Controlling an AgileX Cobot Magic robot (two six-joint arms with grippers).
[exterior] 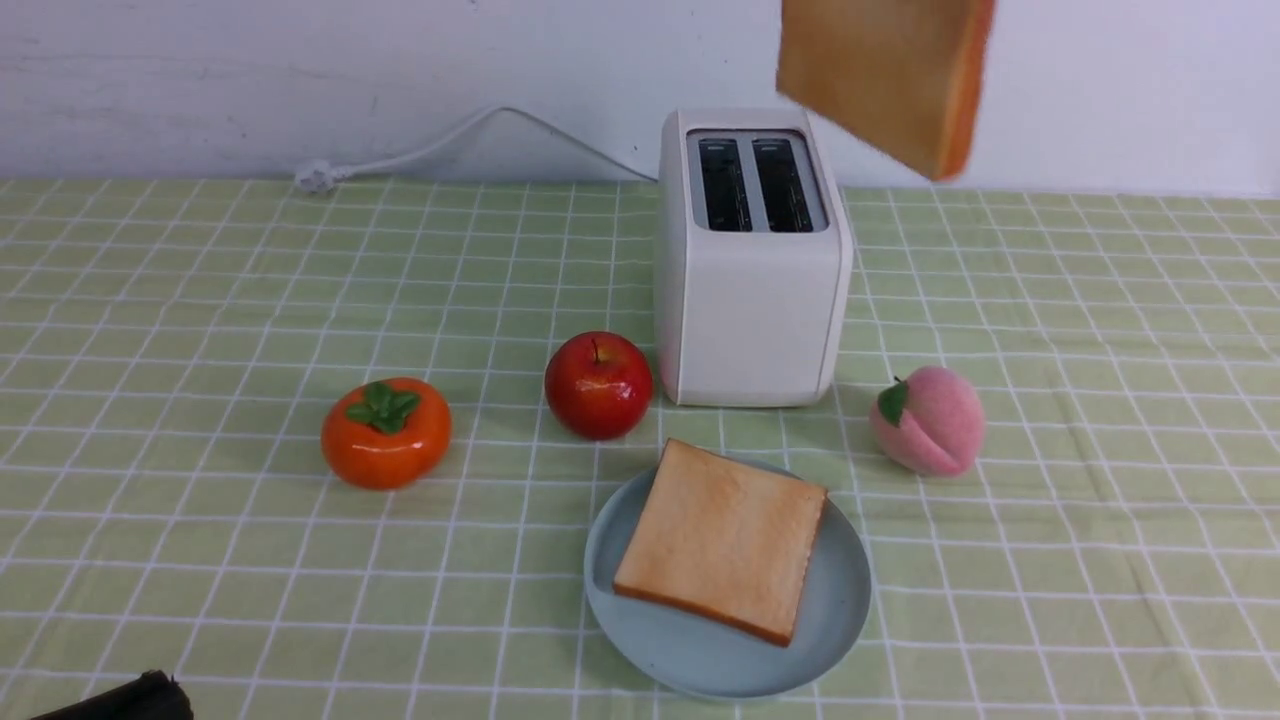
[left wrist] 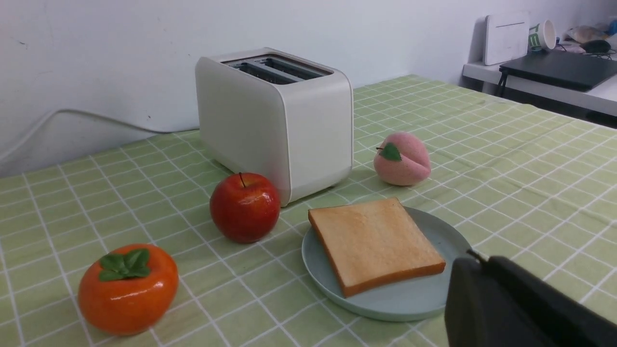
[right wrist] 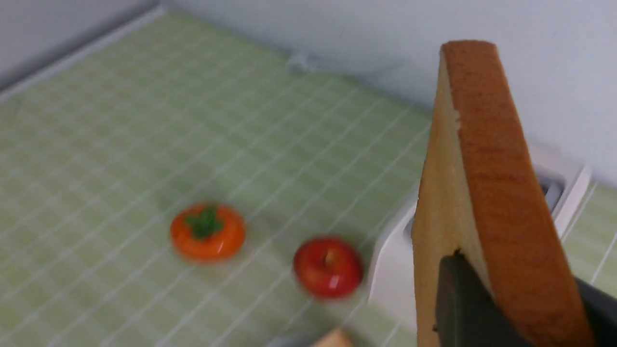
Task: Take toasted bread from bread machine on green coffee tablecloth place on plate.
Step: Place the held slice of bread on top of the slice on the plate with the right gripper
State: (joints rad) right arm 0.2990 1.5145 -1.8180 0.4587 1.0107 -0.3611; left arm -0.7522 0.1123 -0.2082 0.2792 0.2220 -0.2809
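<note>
While the dark fingers [right wrist: 460,294] of your right gripper [right wrist: 523,311] are clamping one toast slice [exterior: 885,75], you are holding it tilted, high above the right side of the white toaster [exterior: 750,300]. Your left gripper [left wrist: 511,303] is sitting clenched, raised well to the left of the blue-green plate [exterior: 840,600], where the other slice [exterior: 722,540] is lying flat. A persimmon [exterior: 385,432], apple [exterior: 598,385] and peach [exterior: 928,420] are resting on the green checked tablecloth [exterior: 200,280] before a white wall [exterior: 300,80].
</note>
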